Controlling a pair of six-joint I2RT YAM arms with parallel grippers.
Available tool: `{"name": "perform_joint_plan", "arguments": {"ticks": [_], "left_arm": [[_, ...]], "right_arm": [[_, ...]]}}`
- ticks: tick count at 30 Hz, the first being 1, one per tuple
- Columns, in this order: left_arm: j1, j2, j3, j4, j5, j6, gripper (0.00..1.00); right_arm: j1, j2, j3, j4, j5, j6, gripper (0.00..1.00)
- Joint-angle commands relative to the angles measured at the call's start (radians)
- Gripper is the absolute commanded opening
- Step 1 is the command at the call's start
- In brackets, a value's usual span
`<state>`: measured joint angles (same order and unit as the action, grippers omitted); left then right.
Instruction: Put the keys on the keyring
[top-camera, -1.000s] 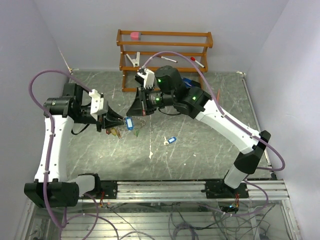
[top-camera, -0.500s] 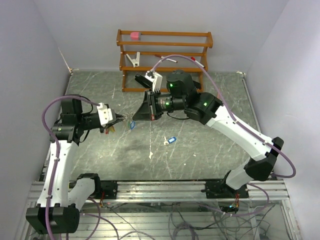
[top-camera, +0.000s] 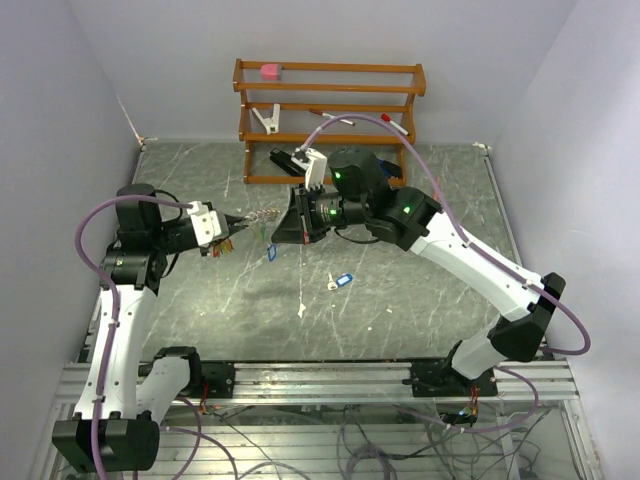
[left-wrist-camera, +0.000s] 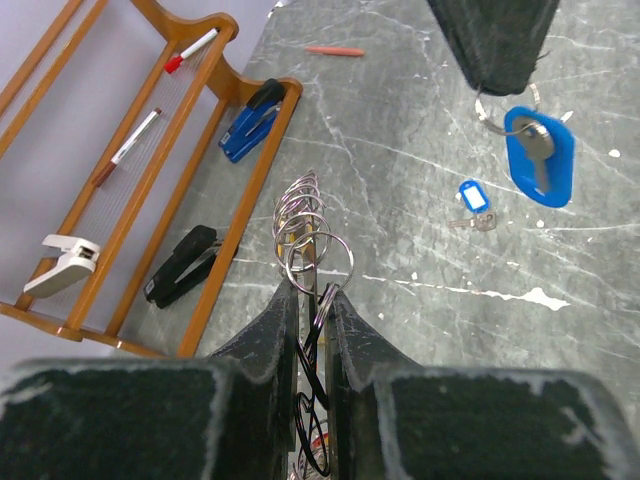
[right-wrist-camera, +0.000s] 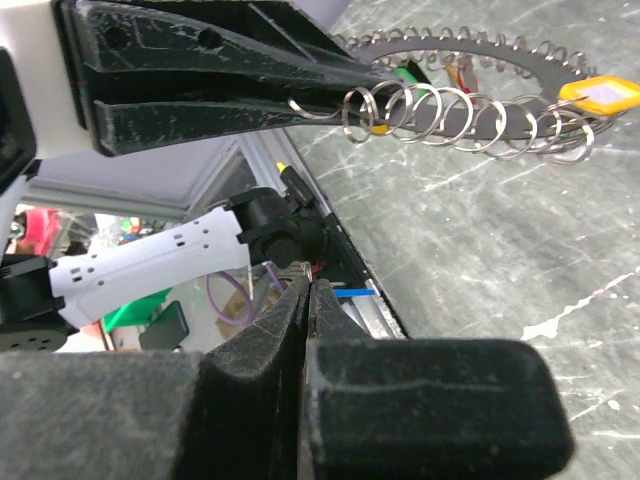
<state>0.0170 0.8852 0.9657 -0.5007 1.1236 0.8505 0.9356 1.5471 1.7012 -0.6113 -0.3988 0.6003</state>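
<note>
The right gripper (right-wrist-camera: 306, 290) is clenched on the split ring of a silver key with a blue oblong plastic tag (left-wrist-camera: 540, 155), which dangles under its tips. Facing it, the left gripper (left-wrist-camera: 312, 295) clamps the silvery-grey coil-rimmed metal keyring (left-wrist-camera: 303, 222). The ring's long line runs out from the fingers toward the right arm. The hanging key sits beside and below the ring's free end, near but apart. A smaller blue-tagged key (left-wrist-camera: 472, 197) lies on the grey marbled table (left-wrist-camera: 420, 330), nearer the right arm. The orange wooden rack (left-wrist-camera: 232, 200) borders the far side, and bare table lies between the arms.
</note>
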Motion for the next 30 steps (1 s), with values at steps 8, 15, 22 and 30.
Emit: {"name": "perform_joint_plan", "arguments": {"ticks": [8, 15, 22, 30], "left_arm": [[-0.002, 0.088, 0.152, -0.210, 0.203, 0.085, 0.07], [-0.002, 0.230, 0.274, -0.618, 0.276, 0.409, 0.07], [-0.002, 0.337, 0.357, -0.930, 0.291, 0.648, 0.07], [-0.002, 0.359, 0.381, -0.983, 0.345, 0.605, 0.07]], "right_arm": [[0.007, 0.042, 0.073, -0.065, 0.080, -0.053, 0.00], [0.008, 0.079, 0.152, -0.075, 0.085, -0.045, 0.00], [0.007, 0.118, 0.206, -0.127, 0.124, -0.105, 0.00], [-0.028, 0.000, 0.050, -0.073, 0.098, -0.066, 0.00]]}}
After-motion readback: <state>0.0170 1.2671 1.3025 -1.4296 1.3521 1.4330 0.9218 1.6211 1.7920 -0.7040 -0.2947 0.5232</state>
